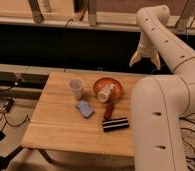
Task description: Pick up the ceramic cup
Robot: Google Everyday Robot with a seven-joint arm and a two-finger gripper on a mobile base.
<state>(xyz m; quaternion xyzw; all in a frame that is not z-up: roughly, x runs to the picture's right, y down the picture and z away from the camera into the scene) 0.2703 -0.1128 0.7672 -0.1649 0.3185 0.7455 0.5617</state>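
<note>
The ceramic cup (76, 88) is small, plain and white with an open round rim. It stands upright on the wooden table (61, 130), near the far edge and left of the orange bowl (107, 88). My gripper (144, 61) hangs high on the white arm, above and beyond the table's far right corner, well to the right of the cup. It holds nothing.
A cream cylindrical object (106, 92) lies in the orange bowl. A blue sponge-like block (85, 108), a small dark red item (109, 111) and a black bar (115, 124) lie mid-table. My bulky white arm (161, 125) covers the table's right side. Cables lie on the floor left.
</note>
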